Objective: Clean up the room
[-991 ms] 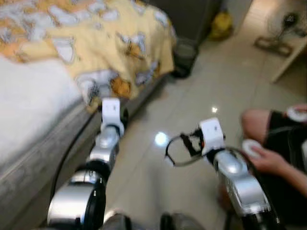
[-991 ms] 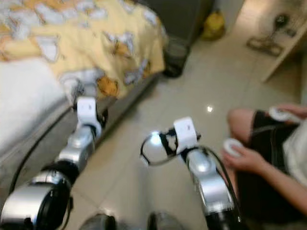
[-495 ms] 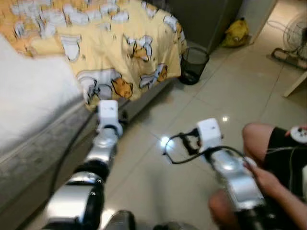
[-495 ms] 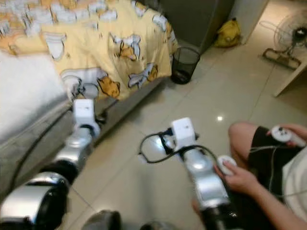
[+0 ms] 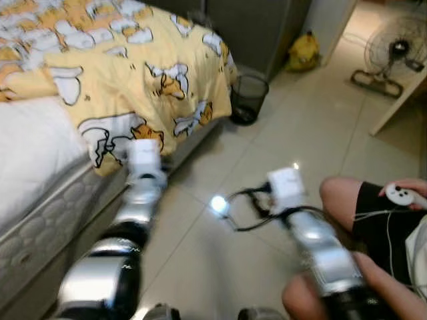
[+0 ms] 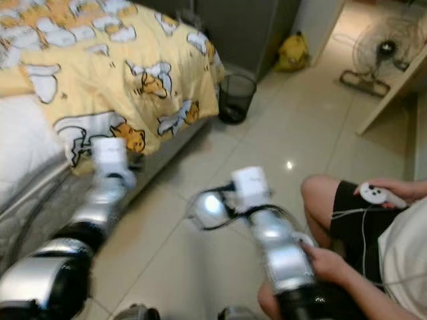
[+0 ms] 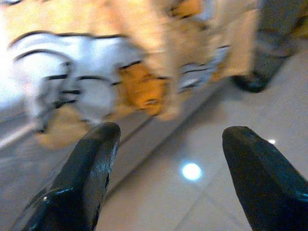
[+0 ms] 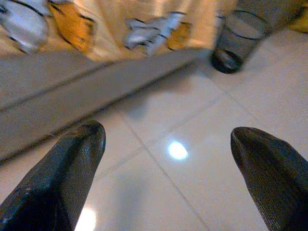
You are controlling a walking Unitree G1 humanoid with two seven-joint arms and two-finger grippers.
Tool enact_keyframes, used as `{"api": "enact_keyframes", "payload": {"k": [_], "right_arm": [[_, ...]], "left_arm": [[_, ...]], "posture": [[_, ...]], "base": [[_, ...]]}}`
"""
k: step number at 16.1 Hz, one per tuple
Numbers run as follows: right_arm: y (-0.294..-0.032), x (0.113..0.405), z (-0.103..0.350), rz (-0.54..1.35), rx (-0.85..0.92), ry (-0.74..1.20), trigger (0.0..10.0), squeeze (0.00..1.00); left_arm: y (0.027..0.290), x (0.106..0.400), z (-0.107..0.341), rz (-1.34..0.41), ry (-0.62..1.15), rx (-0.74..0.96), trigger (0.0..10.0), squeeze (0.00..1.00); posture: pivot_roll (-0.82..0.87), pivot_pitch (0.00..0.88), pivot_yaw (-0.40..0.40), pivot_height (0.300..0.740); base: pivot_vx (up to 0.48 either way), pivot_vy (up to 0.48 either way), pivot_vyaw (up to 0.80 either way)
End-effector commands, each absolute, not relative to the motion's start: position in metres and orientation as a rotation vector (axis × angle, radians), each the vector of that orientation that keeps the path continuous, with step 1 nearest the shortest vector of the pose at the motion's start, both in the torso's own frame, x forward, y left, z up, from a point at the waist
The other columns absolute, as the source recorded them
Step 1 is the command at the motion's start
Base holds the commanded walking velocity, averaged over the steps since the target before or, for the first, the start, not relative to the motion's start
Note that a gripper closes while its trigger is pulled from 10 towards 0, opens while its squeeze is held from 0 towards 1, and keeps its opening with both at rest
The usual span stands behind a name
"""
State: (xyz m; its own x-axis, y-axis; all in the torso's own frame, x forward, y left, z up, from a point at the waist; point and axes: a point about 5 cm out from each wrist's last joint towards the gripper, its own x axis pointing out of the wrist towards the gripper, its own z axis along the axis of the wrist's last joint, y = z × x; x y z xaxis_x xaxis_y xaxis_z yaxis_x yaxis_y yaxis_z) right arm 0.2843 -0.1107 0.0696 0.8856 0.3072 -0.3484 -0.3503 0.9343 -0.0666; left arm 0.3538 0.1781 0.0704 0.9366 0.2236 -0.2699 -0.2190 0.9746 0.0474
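Bed (image 5: 33, 153) occupies nine to eleven o'clock. The yellow blanket (image 5: 133, 60) lies across it, its edge hanging over the side toward the tiled floor (image 5: 293, 127). Judged soft, light and limp; best taken at the hanging hem. Wire bin (image 5: 248, 99) stands at twelve o'clock by the bed's foot. A seated person (image 6: 373, 247) at four o'clock holds a controller (image 6: 373, 194). Left end effector (image 7: 168, 149) open, empty, near the hem. Right end effector (image 8: 168, 159) open, empty, over bare floor.
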Motion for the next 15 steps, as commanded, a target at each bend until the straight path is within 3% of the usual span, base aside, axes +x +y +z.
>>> {"api": "enact_keyframes", "payload": {"k": [1, 6, 7, 8, 11, 15], "right_arm": [[-0.123, 0.286, 0.071, 0.314, -0.151, 0.335, 10.0, 0.00], [-0.122, 0.286, 0.070, 0.322, -0.158, 0.332, 10.0, 0.00], [-0.122, 0.286, 0.070, 0.323, -0.159, 0.333, 10.0, 0.00], [-0.122, 0.286, 0.069, 0.324, -0.160, 0.334, 10.0, 0.00], [-0.122, 0.286, 0.066, 0.310, -0.160, 0.348, 10.0, 0.00], [-0.122, 0.286, 0.066, 0.310, -0.141, 0.349, 10.0, 0.00]], "left_arm": [[0.165, 0.353, 0.067, 0.210, 0.302, 0.002, 10.0, 0.00], [0.167, 0.353, 0.066, 0.231, 0.314, 0.013, 10.0, 0.00], [0.167, 0.353, 0.066, 0.227, 0.316, 0.025, 10.0, 0.94], [0.165, 0.354, 0.067, 0.214, 0.310, 0.032, 10.0, 1.00], [0.162, 0.354, 0.066, 0.215, 0.326, 0.030, 10.0, 1.00], [0.154, 0.355, 0.066, 0.176, 0.332, 0.059, 10.0, 1.00]], "posture": [[-0.18, 0.108, -0.030, 0.740], [-0.18, 0.104, -0.026, 0.740], [-0.18, 0.104, -0.026, 0.740], [-0.18, 0.103, -0.025, 0.740], [-0.17, 0.098, -0.021, 0.740], [-0.18, 0.090, -0.019, 0.740]], "base": [[0.480, 0.000, 0.00], [0.480, 0.000, 0.47], [0.480, 0.000, 0.63], [0.480, 0.000, 0.63], [0.480, 0.000, 0.59], [0.480, 0.000, 0.00]]}}
